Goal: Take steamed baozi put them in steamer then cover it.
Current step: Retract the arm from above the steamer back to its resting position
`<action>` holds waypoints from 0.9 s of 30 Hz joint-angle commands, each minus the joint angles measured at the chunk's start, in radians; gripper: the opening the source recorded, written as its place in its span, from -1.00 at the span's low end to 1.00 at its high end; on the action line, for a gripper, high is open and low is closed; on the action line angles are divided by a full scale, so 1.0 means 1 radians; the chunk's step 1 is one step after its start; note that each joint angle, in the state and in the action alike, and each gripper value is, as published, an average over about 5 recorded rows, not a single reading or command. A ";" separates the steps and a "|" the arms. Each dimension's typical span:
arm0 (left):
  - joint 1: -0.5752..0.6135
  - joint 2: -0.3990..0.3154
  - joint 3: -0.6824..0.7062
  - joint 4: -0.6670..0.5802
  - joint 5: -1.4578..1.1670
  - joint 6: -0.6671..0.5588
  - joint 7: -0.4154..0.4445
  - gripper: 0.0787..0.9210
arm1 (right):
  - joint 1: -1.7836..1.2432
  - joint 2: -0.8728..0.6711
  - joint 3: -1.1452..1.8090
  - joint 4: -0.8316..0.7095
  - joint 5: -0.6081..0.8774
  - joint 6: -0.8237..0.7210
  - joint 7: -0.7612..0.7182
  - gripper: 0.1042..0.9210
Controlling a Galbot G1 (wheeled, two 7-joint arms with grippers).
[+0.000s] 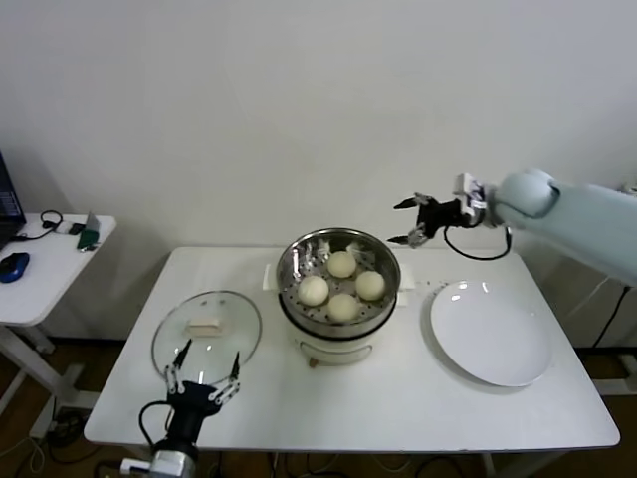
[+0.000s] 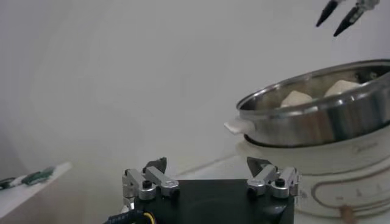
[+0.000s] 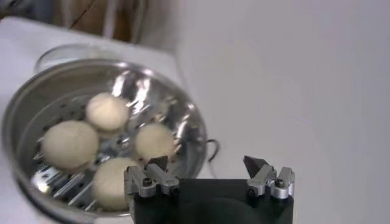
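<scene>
White desk (image 1: 398, 398) ahead of you carries the steamer (image 1: 338, 299) with 4 baozi (image 1: 342, 264) inside, the cover (image 1: 206, 327) at its 9 o'clock just beyond your released left claw (image 1: 203, 380), right claw (image 1: 416, 221) spread empty at 2 o'clock; an off-centre pinch on the handle could tip the glass.

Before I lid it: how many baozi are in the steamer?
4, all on the steamer tray: rear, left, right, front. None on the plate; none seems hidden.

Head overlooks table; both wrists share steamer (image 1: 338, 289)
</scene>
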 commanded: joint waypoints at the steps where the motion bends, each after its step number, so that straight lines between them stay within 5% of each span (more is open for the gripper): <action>1: -0.022 -0.005 0.005 -0.004 0.035 -0.024 -0.011 0.77 | -0.805 -0.279 0.868 0.172 -0.039 0.114 0.266 0.76; 12: -0.020 -0.023 0.000 -0.012 0.129 0.011 -0.019 0.77 | -1.608 -0.071 1.739 0.296 -0.108 0.091 0.314 0.76; 27: -0.010 0.025 -0.045 -0.043 0.769 0.203 0.034 0.77 | -2.018 0.265 2.062 0.465 -0.263 0.022 0.302 0.76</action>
